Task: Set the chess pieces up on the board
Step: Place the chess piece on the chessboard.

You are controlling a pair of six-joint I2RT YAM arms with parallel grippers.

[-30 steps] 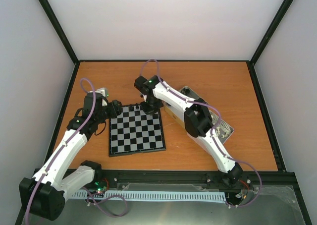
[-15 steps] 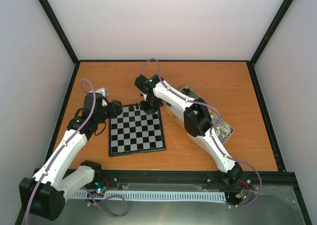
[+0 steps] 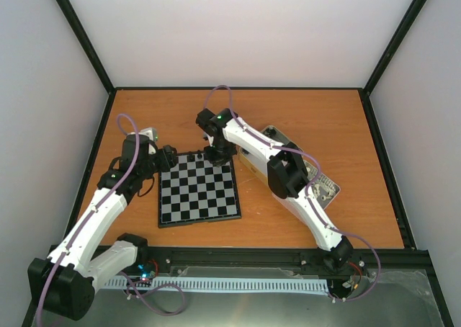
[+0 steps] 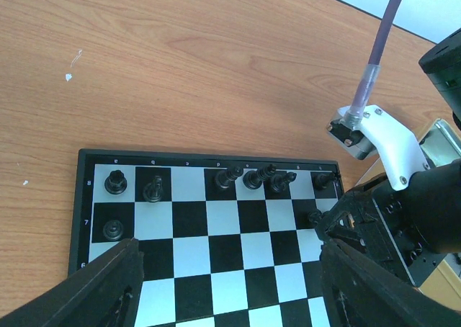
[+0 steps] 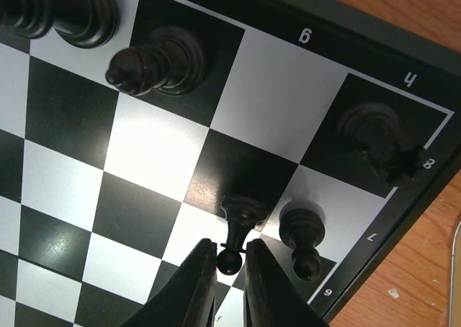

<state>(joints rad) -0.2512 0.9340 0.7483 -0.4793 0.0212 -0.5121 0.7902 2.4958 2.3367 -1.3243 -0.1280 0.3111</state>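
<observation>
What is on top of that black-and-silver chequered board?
Tiny black plastic chessmen stand along its far rows; the right gripper grips one black pawn. Squares under that gripper's fingers are covered.

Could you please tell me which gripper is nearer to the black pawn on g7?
Right. The right gripper is closed on the head of the black pawn; the left gripper hangs open near the opposite edge of the board.
</observation>
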